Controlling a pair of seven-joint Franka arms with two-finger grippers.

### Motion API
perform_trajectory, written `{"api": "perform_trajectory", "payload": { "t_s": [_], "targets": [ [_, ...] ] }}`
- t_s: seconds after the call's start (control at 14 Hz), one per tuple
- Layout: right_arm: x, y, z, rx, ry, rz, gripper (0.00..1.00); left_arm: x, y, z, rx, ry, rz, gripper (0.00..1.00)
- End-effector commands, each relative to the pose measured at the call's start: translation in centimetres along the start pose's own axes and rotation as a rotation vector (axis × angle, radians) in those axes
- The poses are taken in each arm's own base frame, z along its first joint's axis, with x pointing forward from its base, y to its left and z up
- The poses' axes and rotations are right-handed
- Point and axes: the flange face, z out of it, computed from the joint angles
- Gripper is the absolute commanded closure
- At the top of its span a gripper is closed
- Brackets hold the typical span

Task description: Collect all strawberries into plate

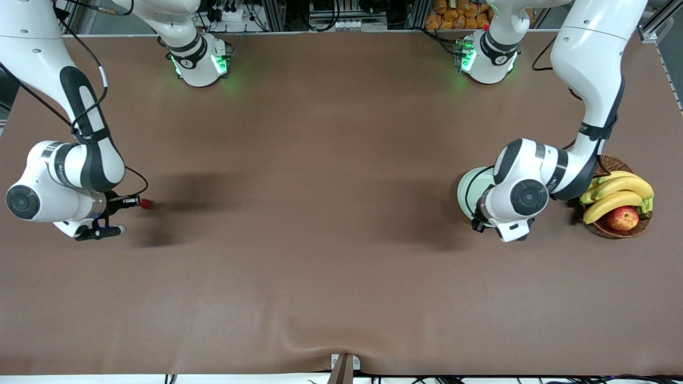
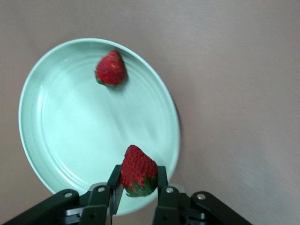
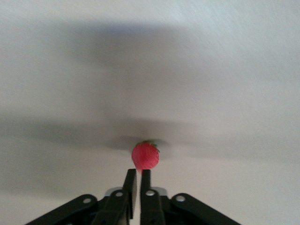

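Left gripper (image 2: 138, 187) hangs over the plate (image 2: 56, 154) rim, jaws clamped on a strawberry (image 2: 138, 171); released here, it may roll off the edge. One berry (image 2: 111, 69) already lies in the plate. Right gripper (image 3: 136, 180), jaws pinched nearly together and empty, sits beside the last strawberry (image 3: 145, 155) at its table end; could nudge it away. Fruit basket (image 1: 635, 226) stands clear of the plate

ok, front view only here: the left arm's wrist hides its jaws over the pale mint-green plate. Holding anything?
Observer: The left gripper is shut on a small red strawberry over the round pale mint-green plate, at its rim.
Operator: Anything in the plate?
Observer: One loose strawberry lies in it.
Operator: Right side?
Observer: The right gripper, at the right arm's end of the table, has its jaws shut; the third strawberry sits off their tips, not between them.
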Motion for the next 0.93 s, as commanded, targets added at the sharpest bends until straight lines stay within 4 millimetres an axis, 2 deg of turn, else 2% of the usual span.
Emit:
{"api": "perform_trajectory", "payload": {
  "t_s": [0.0,0.07,0.21,0.29,0.36,0.43,0.57,0.86],
  "targets": [
    [1.5,-4.6,-2.0,0.061,0.034,0.006,1.0,0.0,-1.4,0.3,-0.008,-0.008,0.014,1.0],
    [1.8,-6.0,-2.1,0.063,0.036,0.007,1.0,-0.1,-1.7,1.0,0.005,-0.011,0.019,1.0],
    [1.9,-6.3,-2.1,0.061,0.035,0.009,1.0,-0.3,-2.3,2.6,0.009,-0.013,0.03,1.0],
    [1.9,-6.3,-2.1,0.061,0.035,0.009,1.0,0.4,-2.6,3.0,0.004,-0.013,0.026,0.73],
    [1.9,-6.3,-2.0,0.061,0.034,0.009,1.0,1.0,-2.7,2.8,0.001,-0.015,0.035,0.16],
    [1.9,-6.3,-2.0,0.061,0.034,0.007,1.0,0.9,-2.6,2.6,-0.006,-0.016,0.034,0.0],
    [2.0,-6.6,-2.0,0.06,0.033,0.003,1.0,1.2,-2.6,2.1,-0.015,-0.013,0.034,0.0],
    [2.0,-6.5,-2.0,0.051,0.035,-0.006,1.0,-1.5,-1.7,-0.1,-0.053,-0.011,0.136,0.0]
  ]
}}
